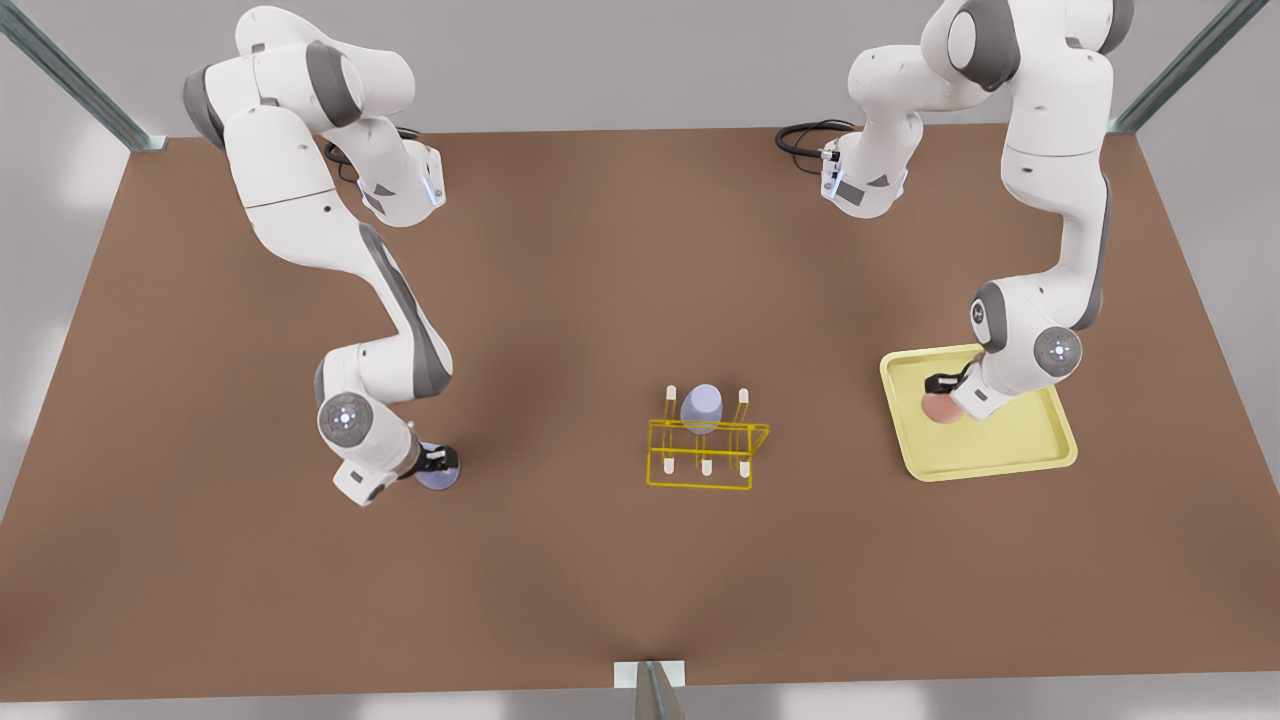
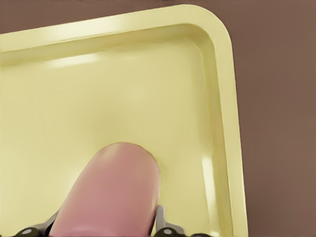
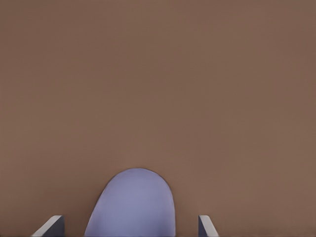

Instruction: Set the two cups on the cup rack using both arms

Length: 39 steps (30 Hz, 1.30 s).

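Sitting between the left gripper's (image 1: 942,386) jaws on the tray (image 1: 1040,452), the pink cup (image 2: 111,195) is being touched by them. The right gripper's (image 1: 436,461) jaws are standing apart around a lavender cup (image 3: 132,203) on the counter (image 1: 600,580). A second lavender cup (image 1: 701,406) is sitting on the cup rack (image 1: 704,452).

No legible text, labels, brand marks, numbers or signs appear on any surface in the three views. None can be read on the arms, cups, rack or tray.
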{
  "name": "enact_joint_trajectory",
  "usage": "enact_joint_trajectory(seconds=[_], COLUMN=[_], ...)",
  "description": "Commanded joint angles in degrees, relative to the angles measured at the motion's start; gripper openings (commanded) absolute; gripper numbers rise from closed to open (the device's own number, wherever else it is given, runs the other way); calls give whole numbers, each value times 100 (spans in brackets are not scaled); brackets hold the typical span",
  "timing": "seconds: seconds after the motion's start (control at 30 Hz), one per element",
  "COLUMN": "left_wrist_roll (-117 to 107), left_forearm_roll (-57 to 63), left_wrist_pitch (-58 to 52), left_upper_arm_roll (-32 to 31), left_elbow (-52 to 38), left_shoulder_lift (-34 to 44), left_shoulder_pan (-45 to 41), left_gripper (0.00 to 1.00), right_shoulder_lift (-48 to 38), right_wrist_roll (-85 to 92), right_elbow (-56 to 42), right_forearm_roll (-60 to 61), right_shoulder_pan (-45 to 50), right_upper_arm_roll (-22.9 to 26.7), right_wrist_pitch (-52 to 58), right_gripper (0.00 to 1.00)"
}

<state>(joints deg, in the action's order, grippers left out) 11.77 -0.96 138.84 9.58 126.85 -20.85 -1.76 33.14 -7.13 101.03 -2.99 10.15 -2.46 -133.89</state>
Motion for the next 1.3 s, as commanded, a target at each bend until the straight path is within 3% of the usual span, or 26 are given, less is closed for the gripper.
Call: enact_joint_trajectory(seconds=[0.0, 0.7, 0.77, 1.27], left_wrist_roll=[176, 176, 176, 159], left_forearm_roll=[-1, 8, 8, 16], left_wrist_pitch=[126, 99, 99, 64], left_upper_arm_roll=[9, -9, -9, -44], left_elbow=[-2, -37, -37, -72], left_shoulder_lift=[2, -42, -59, 2], left_shoulder_pan=[0, 0, 0, 44], left_gripper=[86, 87, 80, 77], right_shoulder_lift=[-9, -159, -229, -106], right_wrist_roll=[-754, -992, -992, -983], right_elbow=[58, 893, 980, 998], right_forearm_roll=[9, 9, 9, 9], right_shoulder_pan=[5, 5, 5, -4], right_upper_arm_roll=[0, -35, -35, -44], right_wrist_pitch=[-401, -1052, -1052, -1289], right_gripper=[100, 100, 100, 100])
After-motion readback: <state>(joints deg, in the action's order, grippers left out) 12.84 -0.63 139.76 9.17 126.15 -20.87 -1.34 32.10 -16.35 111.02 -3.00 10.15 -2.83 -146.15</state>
